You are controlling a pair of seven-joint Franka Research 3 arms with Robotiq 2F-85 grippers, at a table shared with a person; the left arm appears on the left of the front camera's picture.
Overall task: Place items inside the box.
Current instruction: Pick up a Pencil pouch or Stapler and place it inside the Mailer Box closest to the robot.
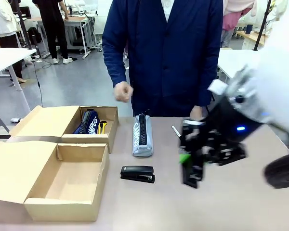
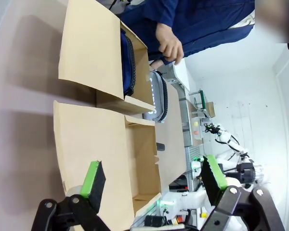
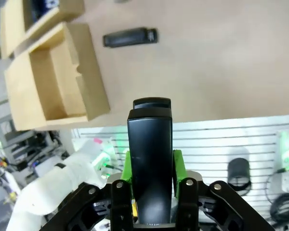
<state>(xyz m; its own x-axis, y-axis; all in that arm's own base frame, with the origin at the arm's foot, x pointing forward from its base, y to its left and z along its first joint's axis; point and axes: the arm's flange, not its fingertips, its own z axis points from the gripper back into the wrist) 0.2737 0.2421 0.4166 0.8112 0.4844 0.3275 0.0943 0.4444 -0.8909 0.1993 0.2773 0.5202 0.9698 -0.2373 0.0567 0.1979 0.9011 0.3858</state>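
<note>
The left claw (image 2: 151,177) hangs released, pads wide apart, gripping nothing, off to the side of the near box (image 1: 62,210). This is the larger of two brown cardboard boxes, with its flap open. The far box (image 1: 86,139) holds one navy pouch (image 1: 88,121) and one yellow knife (image 1: 102,127). One grey pencil case (image 1: 142,137) lies mid-surface. There are two black staplers. The loose stapler (image 1: 137,174) lies in front of the case, and the held stapler (image 1: 191,174) is clenched in the right claw (image 1: 188,161), off the surface.
</note>
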